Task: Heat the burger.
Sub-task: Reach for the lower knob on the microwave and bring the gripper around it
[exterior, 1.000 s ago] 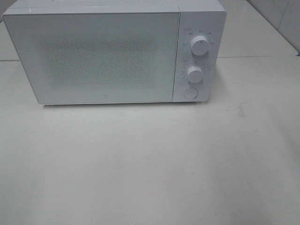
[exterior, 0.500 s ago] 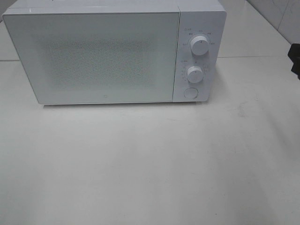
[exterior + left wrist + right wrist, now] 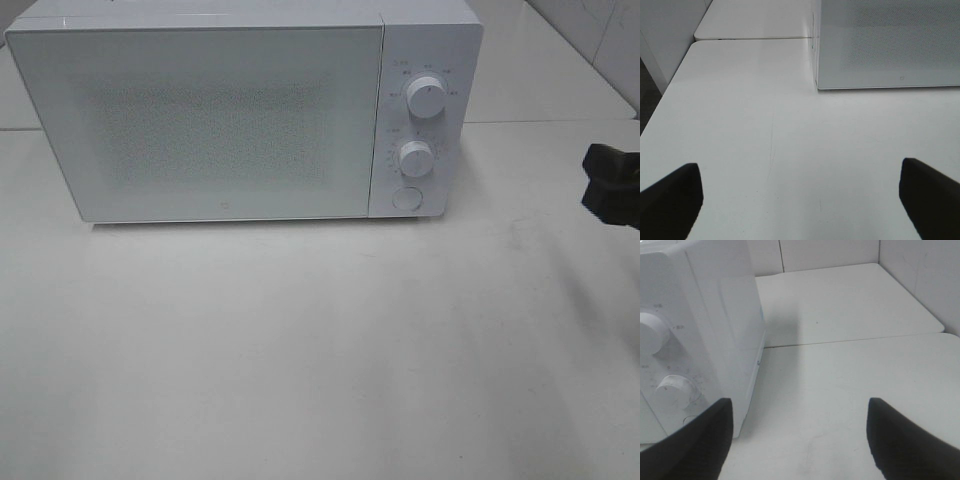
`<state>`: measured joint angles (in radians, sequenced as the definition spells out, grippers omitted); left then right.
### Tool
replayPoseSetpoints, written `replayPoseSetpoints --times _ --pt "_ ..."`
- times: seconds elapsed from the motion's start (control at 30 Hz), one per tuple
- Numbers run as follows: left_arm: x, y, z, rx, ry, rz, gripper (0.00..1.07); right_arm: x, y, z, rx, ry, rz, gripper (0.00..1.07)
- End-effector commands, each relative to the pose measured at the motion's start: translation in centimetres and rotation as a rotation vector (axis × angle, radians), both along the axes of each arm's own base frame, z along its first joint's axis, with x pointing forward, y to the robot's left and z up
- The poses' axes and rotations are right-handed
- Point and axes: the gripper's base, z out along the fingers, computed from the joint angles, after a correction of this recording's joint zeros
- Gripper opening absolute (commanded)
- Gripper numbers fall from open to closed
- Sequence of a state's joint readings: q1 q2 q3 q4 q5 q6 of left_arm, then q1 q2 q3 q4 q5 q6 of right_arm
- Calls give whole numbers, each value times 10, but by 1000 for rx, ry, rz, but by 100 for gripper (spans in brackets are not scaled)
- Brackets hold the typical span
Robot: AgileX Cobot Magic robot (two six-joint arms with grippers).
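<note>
**A:** Entry one, the surface?
**B:** White surface (image 3: 300, 350), matte, with faint scuffs. A seam (image 3: 540, 122) crosses it toward 12 o'clock, where a second white top adjoins.

**A:** The room?
**B:** Pale tiled wall (image 3: 600, 35) at 1 o'clock in the high view. Dark floor (image 3: 644, 95) lies past the surface's edge in the left wrist view.

**A:** Entry two?
**B:** White microwave (image 3: 220, 120) at 11 to 12 o'clock, door shut, with a dotted window that cannot be seen through. The control panel is on its 3 o'clock side, running toward 6 o'clock: upper knob (image 3: 427, 97), lower knob (image 3: 414, 158), round button (image 3: 406, 197).

**A:** The fingers?
**B:** Left fingers (image 3: 670, 200): black, wide apart, nothing between them, over bare surface, facing a lower corner of the door. Right fingers (image 3: 900, 440): black, apart, nothing between them, near the control-panel side. The right arm (image 3: 610, 185) shows at the 3 o'clock edge of the high view, well apart from the microwave.

**A:** The burger?
**B:** It shows in no view, so I cannot tell where it is.

**A:** Anything in the way?
**B:** The shut door closes off the microwave's inside.
</note>
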<state>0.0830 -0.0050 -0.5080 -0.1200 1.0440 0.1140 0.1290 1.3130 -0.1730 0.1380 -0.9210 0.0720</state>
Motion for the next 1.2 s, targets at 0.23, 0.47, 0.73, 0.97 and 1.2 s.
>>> replayPoseSetpoints --times 0.23,0.47,0.73,0.97,1.2 --pt "-3 -1 -2 -12 -22 -1 100 -2 36 -14 -137 -27 24 71" --pt "-3 -1 -2 -12 -22 -1 100 -8 57 -21 -118 -42 -11 72" --pt "-3 -1 -2 -12 -22 -1 100 -1 88 -22 -111 -38 6 79" --pt "-3 -1 -2 -12 -22 -1 100 11 112 -22 -97 -48 11 77" --pt "-3 -1 -2 -12 -22 -1 100 23 125 -25 -95 -54 20 76"
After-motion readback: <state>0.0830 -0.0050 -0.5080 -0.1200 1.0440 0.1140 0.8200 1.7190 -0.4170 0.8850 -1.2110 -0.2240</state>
